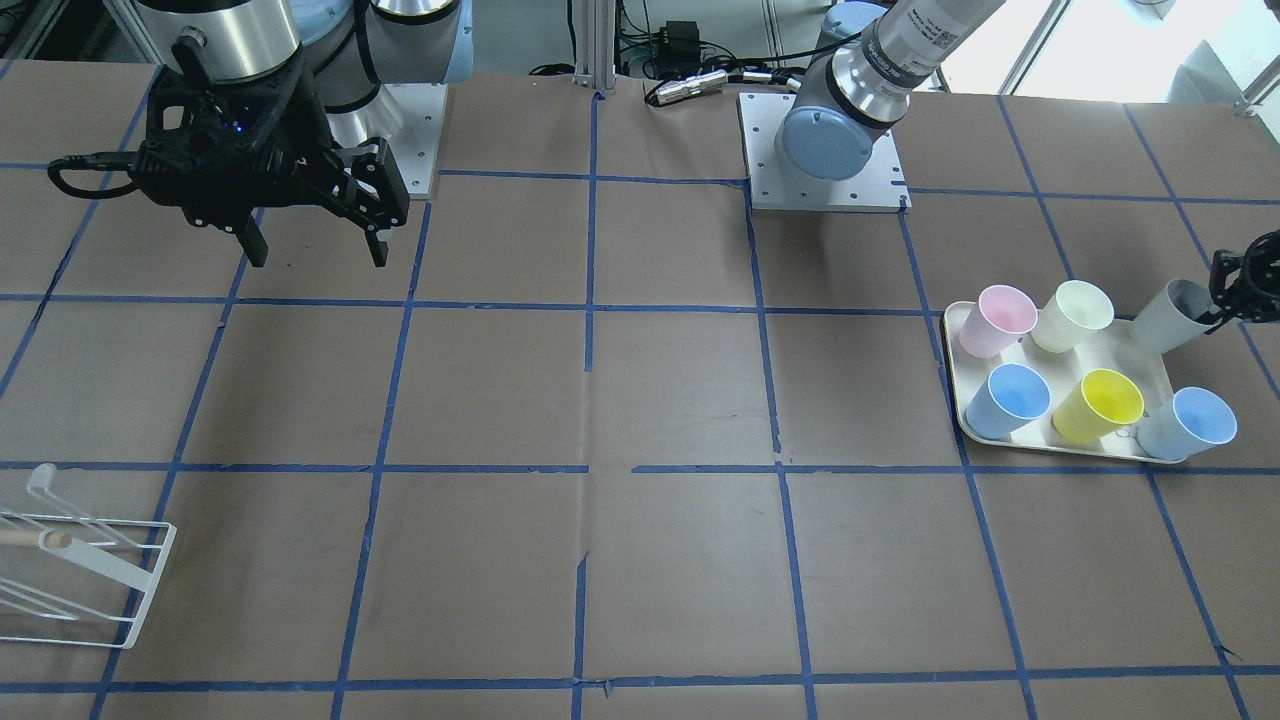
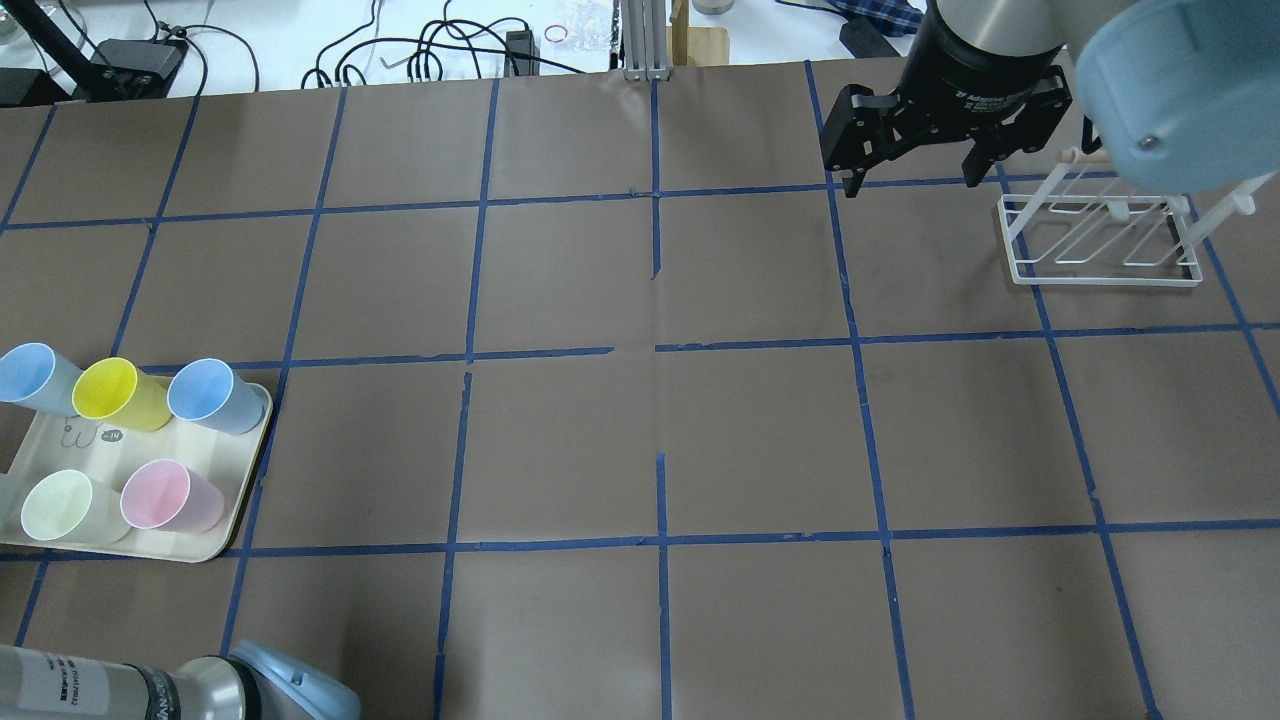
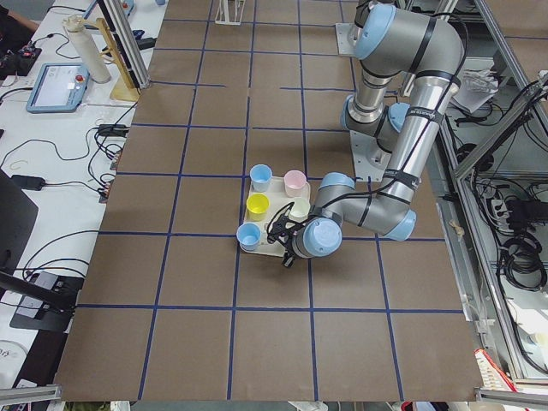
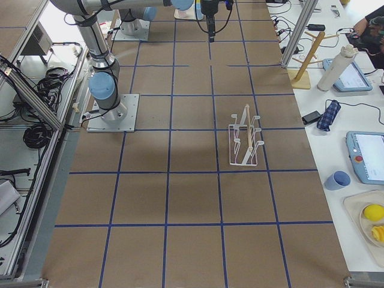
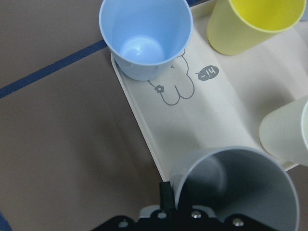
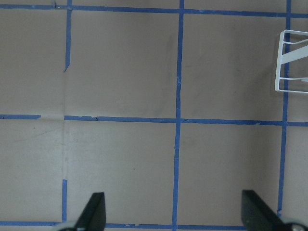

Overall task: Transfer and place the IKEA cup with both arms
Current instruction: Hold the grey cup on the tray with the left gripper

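Note:
The IKEA cup point(image 1: 1168, 316), pale grey-white, is tilted at the tray's corner nearest the robot. My left gripper point(image 1: 1228, 298) is shut on its rim. In the left wrist view the cup point(image 5: 236, 187) fills the lower right, over the tray's edge, with one finger point(image 5: 166, 193) against its outer wall; the other finger is hidden. My right gripper point(image 1: 312, 250) is open and empty, high above the table at the other end. It also shows in the overhead view point(image 2: 905, 178), next to the wire rack, and its fingers stand wide apart in the right wrist view point(image 6: 175, 216).
The cream tray point(image 1: 952, 352) holds a pink cup point(image 1: 1003, 318), a cream-green cup point(image 1: 1075, 313), a yellow cup point(image 1: 1100, 405) and two light-blue cups point(image 1: 1010, 398). A white wire rack point(image 2: 1100, 240) stands at the right arm's end. Blue tape lines grid the brown table.

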Controlling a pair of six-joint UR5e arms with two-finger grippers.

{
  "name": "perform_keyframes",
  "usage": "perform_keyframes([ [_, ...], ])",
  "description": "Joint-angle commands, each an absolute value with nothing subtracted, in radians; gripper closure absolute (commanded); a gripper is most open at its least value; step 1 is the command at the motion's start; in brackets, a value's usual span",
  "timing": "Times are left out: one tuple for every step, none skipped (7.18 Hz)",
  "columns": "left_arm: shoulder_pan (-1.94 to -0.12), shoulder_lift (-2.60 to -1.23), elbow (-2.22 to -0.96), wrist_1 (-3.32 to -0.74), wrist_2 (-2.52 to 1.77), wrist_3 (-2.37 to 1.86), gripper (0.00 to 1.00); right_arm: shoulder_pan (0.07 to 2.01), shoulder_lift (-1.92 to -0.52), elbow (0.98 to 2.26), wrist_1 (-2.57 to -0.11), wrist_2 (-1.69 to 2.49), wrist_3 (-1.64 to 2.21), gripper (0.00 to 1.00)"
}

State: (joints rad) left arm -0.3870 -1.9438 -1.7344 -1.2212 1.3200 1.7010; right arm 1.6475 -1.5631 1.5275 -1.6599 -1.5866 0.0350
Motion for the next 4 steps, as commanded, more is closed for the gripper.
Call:
perform_keyframes([
  [-0.391, -1.953, -1.74, -1.223, 1.319, 1.669, 1.0, 1.647, -1.565, 1.528, -1.655, -1.586, 0.028, 0.0],
  [-0.391, -1.96, -1.74, -1.221, 1.325, 1.667, 1.0, 1.647, -1.565, 1.529, -1.654, -1.586, 0.025, 0.0],
  [-0.391, -1.963, -1.741, -1.221, 1.33, 1.667, 1.0, 1.649, -1.565, 1.535, -1.655, -1.586, 0.028, 0.0],
  [-0.39, -1.965, -1.741, -1.22, 1.328, 1.667, 1.0, 1.648, -1.565, 1.534, -1.654, -1.586, 0.028, 0.0],
])
